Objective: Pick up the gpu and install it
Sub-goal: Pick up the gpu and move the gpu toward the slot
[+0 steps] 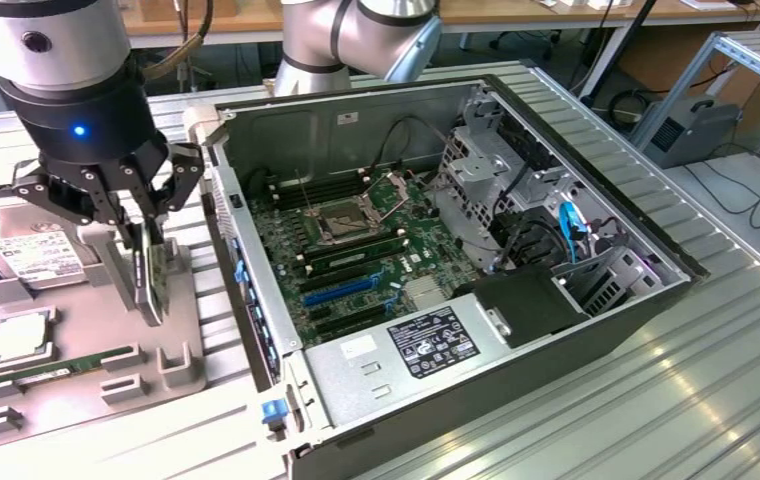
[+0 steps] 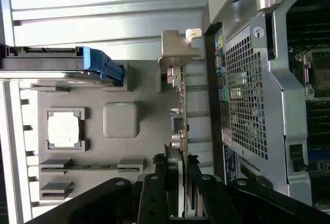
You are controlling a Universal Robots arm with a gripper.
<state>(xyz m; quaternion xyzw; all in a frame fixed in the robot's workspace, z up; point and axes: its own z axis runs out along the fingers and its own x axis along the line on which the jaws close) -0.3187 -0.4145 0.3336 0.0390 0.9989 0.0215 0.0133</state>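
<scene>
The gripper (image 1: 144, 255) (image 2: 180, 183) is clamping the gpu (image 1: 153, 288) (image 2: 181, 105), one finger pressing on each face. The gpu is held on edge, upright, above the grey tray (image 1: 191, 300) (image 2: 149, 131), its metal bracket (image 2: 175, 54) pointing away from the wrist. In the tray, a RAM stick (image 1: 60, 365), a CPU (image 1: 20, 335) and a hard drive (image 1: 27, 245) are lying to the exterior view's left of the gpu. The open PC case (image 1: 647, 300) is lying just beside the tray, to the exterior view's right, its motherboard (image 1: 353, 240) facing up.
</scene>
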